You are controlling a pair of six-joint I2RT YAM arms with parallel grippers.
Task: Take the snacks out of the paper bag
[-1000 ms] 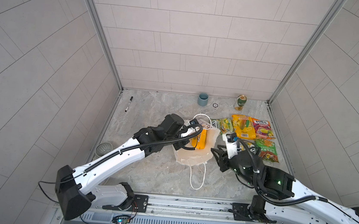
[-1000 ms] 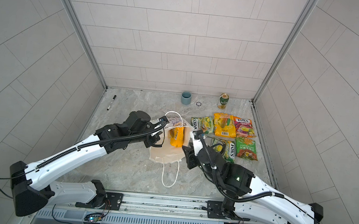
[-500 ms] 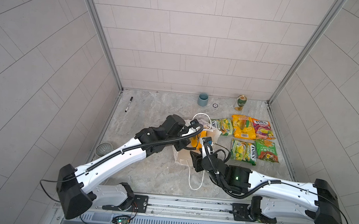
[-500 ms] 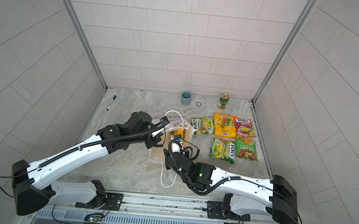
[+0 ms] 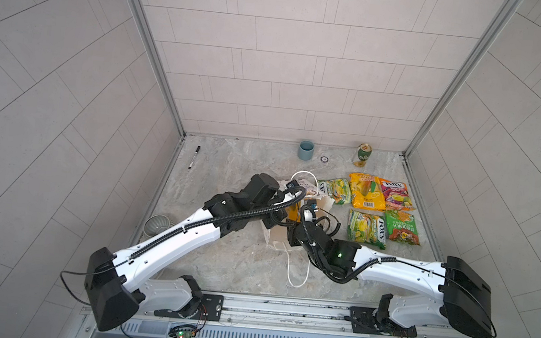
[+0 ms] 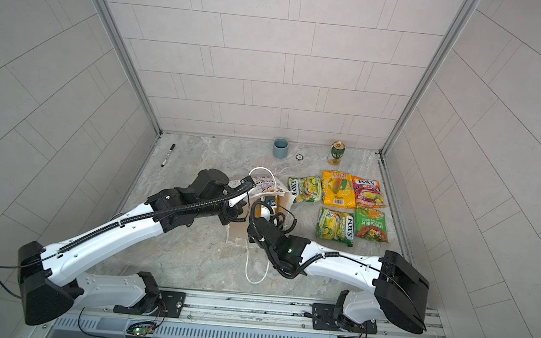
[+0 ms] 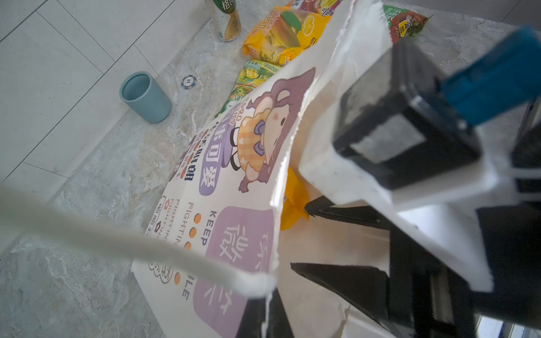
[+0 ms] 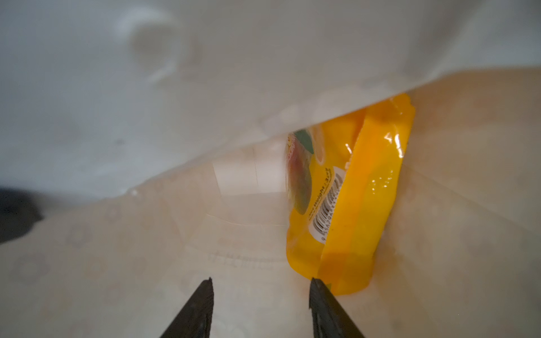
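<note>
The paper bag (image 5: 275, 241) lies on its side mid-table, cartoon face (image 7: 231, 181) up. My left gripper (image 7: 268, 310) is shut on the bag's upper rim and holds the mouth up; in a top view the left gripper (image 5: 275, 223) sits at the bag's left side. My right gripper (image 8: 261, 281) is open inside the bag with nothing between its fingers (image 7: 345, 213). One fingertip is at the corner of a yellow-orange snack packet (image 8: 351, 204) deep in the bag. Several snacks (image 5: 366, 232) lie in rows right of the bag.
At the back wall stand a blue cup (image 5: 305, 150), a poker chip (image 5: 324, 159) and a drink can (image 5: 363, 155). A black marker (image 5: 194, 157) lies back left, and a grey ribbed bowl (image 5: 156, 233) sits at the left edge. The bag's cord handle (image 5: 296, 270) loops toward the front.
My right gripper has swung left from the laid-out packets into the bag's mouth, and its jaws have narrowed. The left gripper has kept its hold on the bag's rim.
</note>
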